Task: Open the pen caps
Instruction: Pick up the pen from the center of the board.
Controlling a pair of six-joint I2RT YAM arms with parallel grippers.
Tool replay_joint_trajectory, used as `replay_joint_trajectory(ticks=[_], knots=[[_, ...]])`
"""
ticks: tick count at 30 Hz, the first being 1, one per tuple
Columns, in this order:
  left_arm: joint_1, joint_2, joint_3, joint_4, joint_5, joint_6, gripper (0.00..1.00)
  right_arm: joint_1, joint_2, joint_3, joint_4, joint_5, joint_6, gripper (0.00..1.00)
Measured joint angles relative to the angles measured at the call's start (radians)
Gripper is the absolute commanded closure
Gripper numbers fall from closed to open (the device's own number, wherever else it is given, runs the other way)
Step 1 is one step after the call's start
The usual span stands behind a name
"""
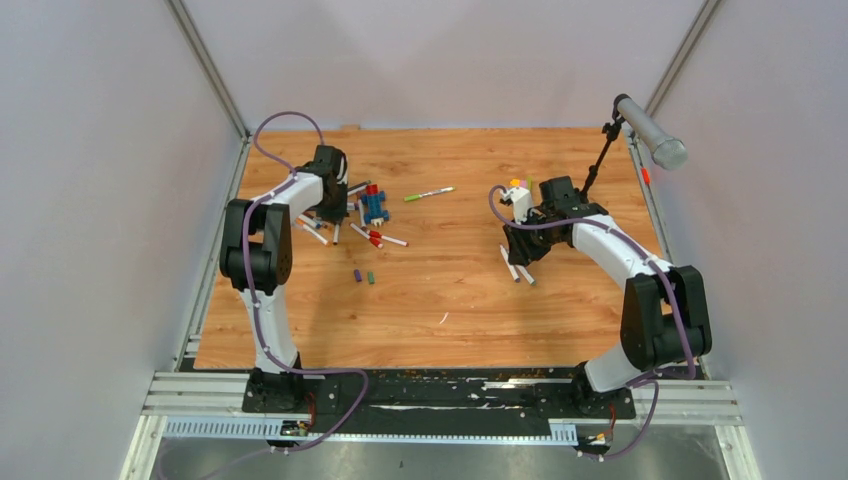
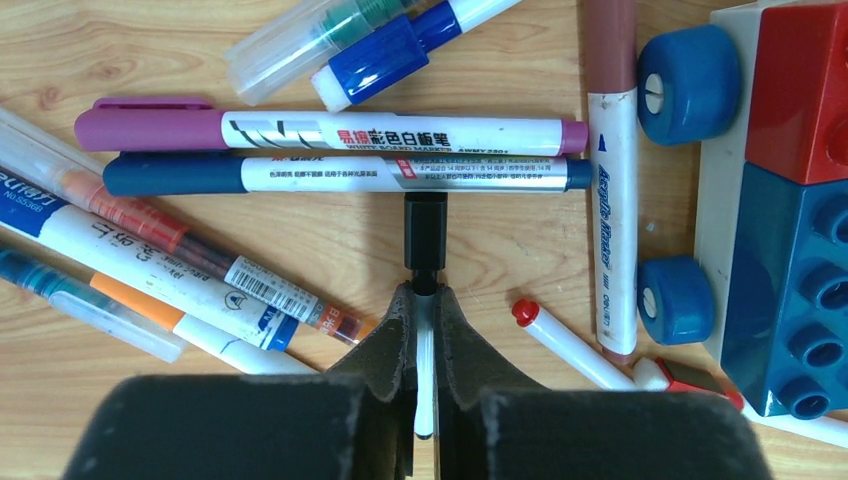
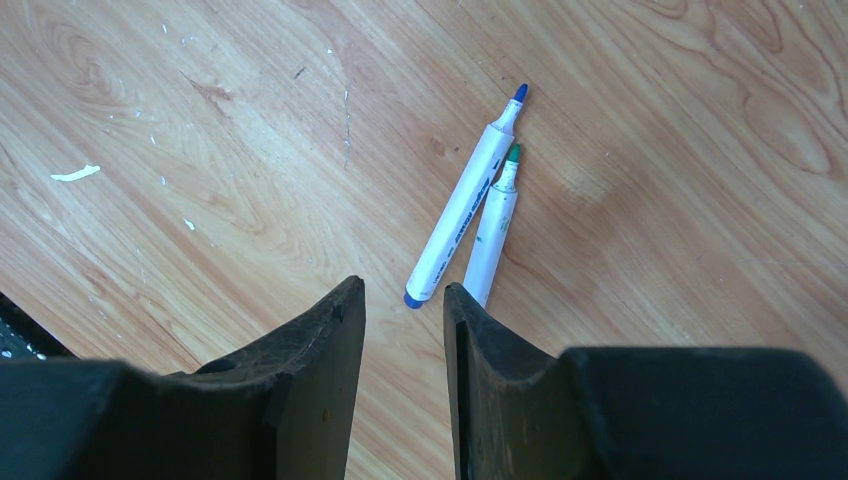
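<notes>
**Operator:** Where is the capped pen?

**Spotter:** The black-capped slim white plastic pen (image 2: 425, 375) runs straight out of your left hand (image 2: 425, 300). That hand is pinching the white barrel, with both fingers (image 2: 392, 345) pressed against it. The short black plastic cap (image 2: 425, 225) is on the pen and sticks out past your fingertips.

**Operator:** What's around it?

**Spotter:** The cap's end reaches a white marker with a dark blue cap (image 2: 340, 173) lying crosswise; I cannot tell whether they touch. Just beyond that, and parallel to it, lies a white marker with a purple cap (image 2: 330, 130). To the right of your fingers lies a white pen with a red cap (image 2: 565, 345). Past it is a white pen with a brown cap (image 2: 612, 200), beside the blue-and-red plastic toy brick car (image 2: 790, 250).

**Operator:** And my right hand?

**Spotter:** Your right hand (image 3: 403, 295) has its fingers spread a little, with nothing between them, over the wooden counter (image 3: 200, 150). Just beyond the fingertips, an uncapped white pen with a blue tip (image 3: 463, 215) and an uncapped white pen with a green tip (image 3: 490, 240) lie side by side, touching.

**Operator:** Any loose caps?

**Spotter:** From above, you have a small purple plastic cap (image 1: 357, 274) and a small green plastic cap (image 1: 370, 278). They lie just beside each other on the counter, near the pile of pens at your left hand and well apart from your right hand.
</notes>
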Motion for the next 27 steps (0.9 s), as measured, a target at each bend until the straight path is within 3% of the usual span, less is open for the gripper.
replay_joint_trajectory(ticks=[8,14,18,22,27], knots=[[0.000,-0.067,-0.076,0.006,0.015,-0.015,1.00,0.000,-0.021,0.000,-0.009,-0.023,-0.009,0.64],[0.001,-0.328,-0.287,0.078,0.105,-0.066,1.00,0.000,-0.064,0.000,-0.015,-0.104,-0.034,0.64],[0.001,-0.570,-0.499,0.266,0.284,-0.156,1.00,0.000,-0.105,0.000,-0.024,-0.195,-0.069,0.64],[-0.005,-0.705,-0.719,0.521,0.475,-0.307,1.00,0.000,-0.158,-0.001,-0.051,-0.316,-0.110,0.63],[-0.102,-0.830,-0.927,0.825,0.558,-0.507,1.00,0.000,-0.240,-0.021,-0.062,-0.478,-0.145,0.59]])
